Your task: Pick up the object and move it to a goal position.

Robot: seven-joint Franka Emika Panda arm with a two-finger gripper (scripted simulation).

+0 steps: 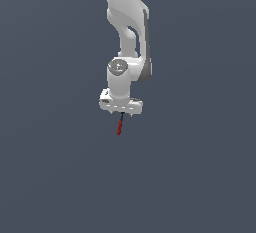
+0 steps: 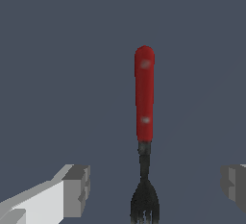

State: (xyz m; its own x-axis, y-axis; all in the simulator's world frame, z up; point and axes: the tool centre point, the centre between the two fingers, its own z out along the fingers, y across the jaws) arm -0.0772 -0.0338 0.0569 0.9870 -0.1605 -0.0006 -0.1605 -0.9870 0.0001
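Fork (image 2: 144, 98) with the red handle is what this is all about, and it lies flat on the plain grey surface (image 1: 200, 177), right under the arm! In the wrist view it sits between the two fingers (image 2: 77, 189), black tines toward the camera, red handle pointing away. The gripper (image 2: 156, 189) stands wide apart, one finger on each side, and neither pad touches the fork. In the exterior view the gripper (image 1: 121, 113) hangs directly over the fork's dark end, with the red handle (image 1: 119, 127) poking out below it.

So where are we? By my reading, the line-up is done, but the approach and grasp are not: nothing is pinched yet. Coming down, closing, lifting and carrying to the goal all remain. No goal marker shows in either view.
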